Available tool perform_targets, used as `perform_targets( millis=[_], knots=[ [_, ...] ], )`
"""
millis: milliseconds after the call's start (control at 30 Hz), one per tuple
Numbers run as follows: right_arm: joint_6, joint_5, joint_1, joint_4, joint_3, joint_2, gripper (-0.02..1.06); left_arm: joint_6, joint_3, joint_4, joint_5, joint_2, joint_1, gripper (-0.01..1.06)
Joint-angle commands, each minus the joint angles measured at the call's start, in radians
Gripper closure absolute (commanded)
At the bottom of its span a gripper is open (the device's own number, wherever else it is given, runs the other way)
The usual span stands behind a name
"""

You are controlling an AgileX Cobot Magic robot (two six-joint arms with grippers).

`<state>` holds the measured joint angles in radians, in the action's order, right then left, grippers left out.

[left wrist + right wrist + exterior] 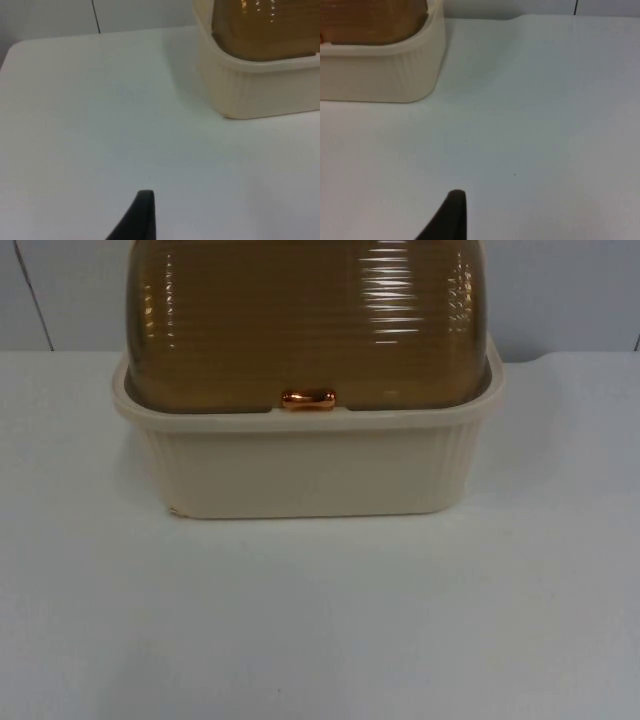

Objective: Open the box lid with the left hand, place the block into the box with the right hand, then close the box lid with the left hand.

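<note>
Left hand (142, 215): one black fingertip over bare surface (100, 125), grip state can't tell; box (260, 75) well off, fwd. Right hand (451, 216): same, state can't tell, apart from box. Cream box w/ amber ribbed lid (305, 320) down, copper handle (308, 398) at front rim, against grey wall (570, 290).

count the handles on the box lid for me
1: a copper-coloured handle at the middle of the front edge of the brown lid, which sits shut on the cream box. The lid's back is out of view.
</note>
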<state>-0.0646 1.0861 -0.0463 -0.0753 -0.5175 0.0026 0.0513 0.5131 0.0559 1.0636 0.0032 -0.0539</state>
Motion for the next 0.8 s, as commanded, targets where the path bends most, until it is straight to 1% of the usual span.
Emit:
perform_targets(
  millis=[0,67,233,300,367,467,767],
  knots=[
    [0.007,-0.006,0.003,0.013,0.001,-0.003,0.00,-0.009,-0.022,-0.009,0.012,-0.003,-0.005,0.00],
    [0.047,-0.006,0.001,0.035,0.001,-0.003,0.00,-0.021,-0.019,-0.016,0.012,-0.003,-0.005,0.00],
    [0.047,-0.006,0.001,0.037,0.001,-0.003,0.00,-0.031,-0.019,-0.022,0.012,-0.003,-0.005,0.00],
    [-0.018,-0.006,0.001,0.039,0.001,-0.003,0.00,-0.031,-0.019,-0.022,0.012,-0.003,-0.005,0.00],
    [-0.025,-0.006,0.001,0.044,0.001,-0.003,0.00,-0.031,-0.019,-0.022,0.012,-0.003,-0.005,0.00],
    [0.027,-0.006,0.001,0.075,0.001,-0.003,0.00,-0.033,-0.019,-0.024,0.012,-0.003,-0.005,0.00],
    [0.033,-0.006,0.001,0.075,0.001,-0.003,0.00,-0.033,-0.019,-0.024,0.012,-0.003,-0.005,0.00]
  ],
)
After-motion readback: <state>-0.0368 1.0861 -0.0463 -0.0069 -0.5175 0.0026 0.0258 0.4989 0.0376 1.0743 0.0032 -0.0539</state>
